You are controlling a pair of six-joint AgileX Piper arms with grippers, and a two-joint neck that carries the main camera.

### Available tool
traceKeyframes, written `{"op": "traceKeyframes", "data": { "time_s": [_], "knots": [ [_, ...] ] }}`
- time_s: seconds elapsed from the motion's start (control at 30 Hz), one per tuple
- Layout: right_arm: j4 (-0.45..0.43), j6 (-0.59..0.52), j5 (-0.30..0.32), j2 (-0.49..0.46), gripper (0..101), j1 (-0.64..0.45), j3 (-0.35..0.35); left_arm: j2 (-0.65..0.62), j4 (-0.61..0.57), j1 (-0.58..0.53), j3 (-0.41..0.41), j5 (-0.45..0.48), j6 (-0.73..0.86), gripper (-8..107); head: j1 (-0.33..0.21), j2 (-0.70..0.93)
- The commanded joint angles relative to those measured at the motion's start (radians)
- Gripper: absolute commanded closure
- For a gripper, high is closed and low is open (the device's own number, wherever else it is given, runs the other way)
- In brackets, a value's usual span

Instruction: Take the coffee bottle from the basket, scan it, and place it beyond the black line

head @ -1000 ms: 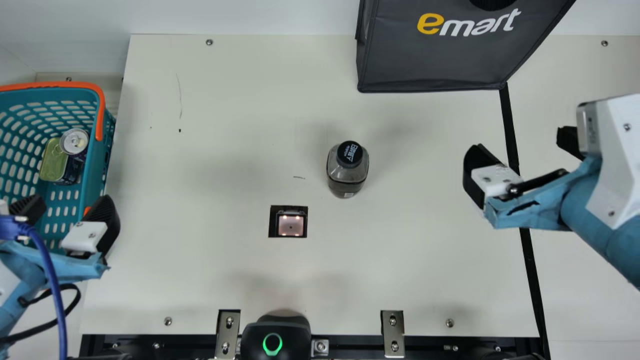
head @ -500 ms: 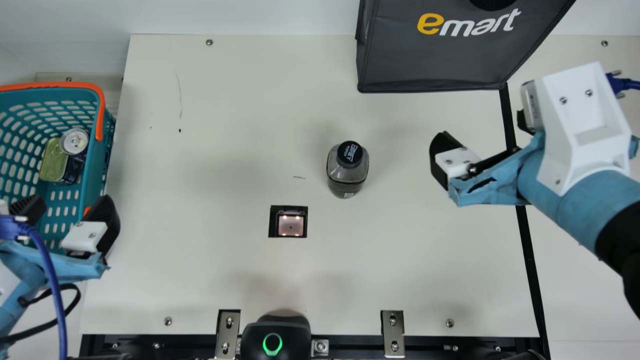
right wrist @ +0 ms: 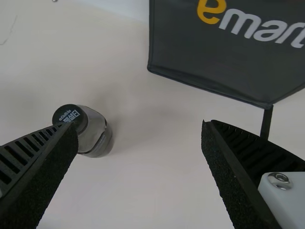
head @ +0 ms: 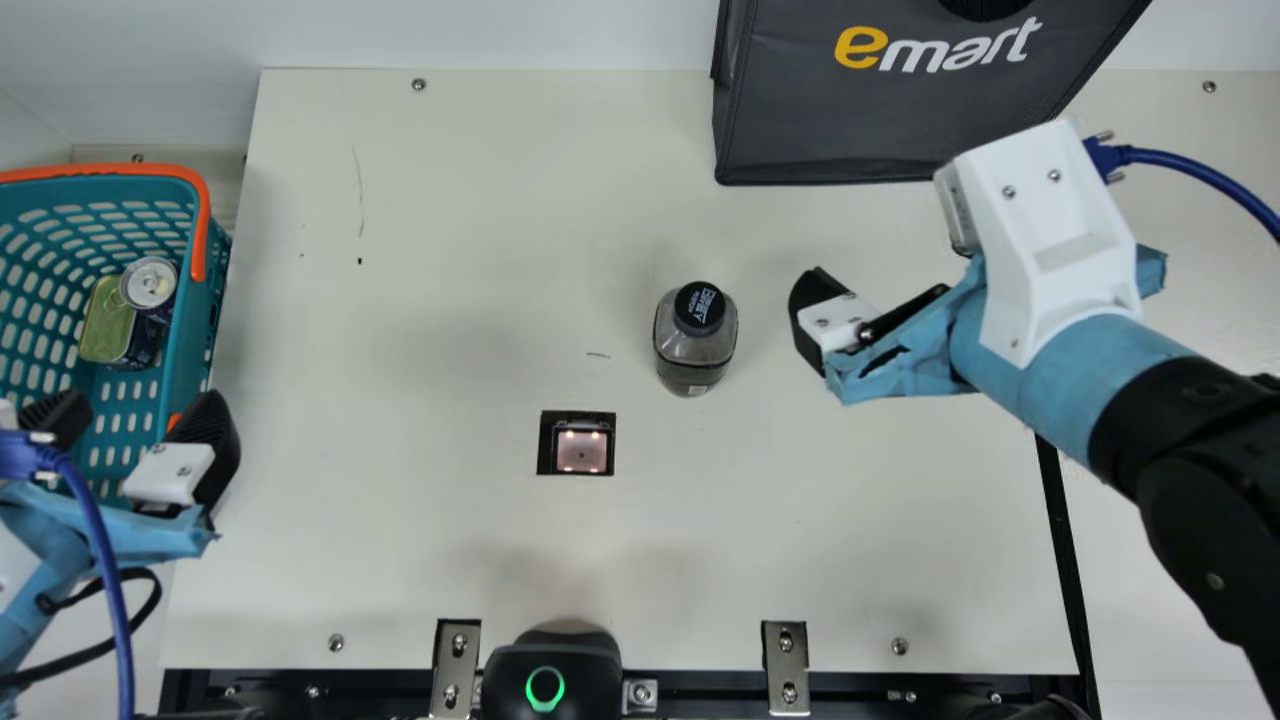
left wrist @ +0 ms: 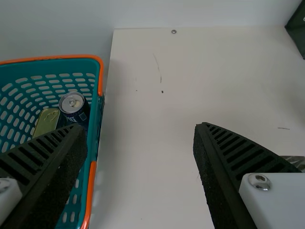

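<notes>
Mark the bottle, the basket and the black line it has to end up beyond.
Bottle (head: 694, 346), main view: its see-through shoulder.
Basket (head: 192, 335), main view: the side wall facing the bottle.
Black line (head: 1067, 560), main view: its lower stretch.

The black-capped coffee bottle (head: 694, 345) stands upright between the teal basket (head: 193, 325) and the black line (head: 1059, 530).

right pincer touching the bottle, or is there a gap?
Apart. The main view shows bare table between the bottle and the right pincer.
</notes>
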Motion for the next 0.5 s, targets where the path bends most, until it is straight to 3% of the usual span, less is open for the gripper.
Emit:
{"op": "traceKeyframes", "data": {
  "time_s": [0.0,0.47],
  "knots": [
    [0.004,0.003,-0.006,0.007,10,0.012,0.000,0.000,0.000,0.000,0.000,0.000,0.000,9,-0.026,0.002],
    [-0.030,0.069,-0.052,0.072,10,0.111,0.010,0.000,0.000,0.000,0.000,0.000,0.000,9,-0.026,0.002]
  ]
}}
